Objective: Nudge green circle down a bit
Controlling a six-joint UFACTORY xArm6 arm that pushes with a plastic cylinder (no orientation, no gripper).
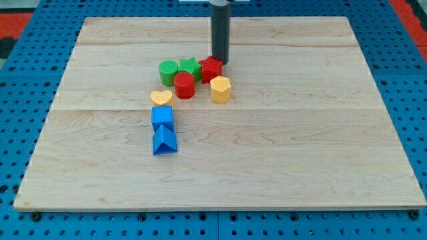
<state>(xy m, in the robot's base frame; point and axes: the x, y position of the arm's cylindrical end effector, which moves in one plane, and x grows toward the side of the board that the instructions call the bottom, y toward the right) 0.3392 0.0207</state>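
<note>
On the wooden board (280, 147), my tip (220, 62) rests at the far right of the cluster, just behind the red star (211, 68); it holds nothing. The green circle (168, 71) sits far left, beside the green star (189, 67).

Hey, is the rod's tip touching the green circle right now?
Apart. The camera view shows my tip beside the red star, at the cluster's right end, while the green circle sits at its left end, with the green star between.
</note>
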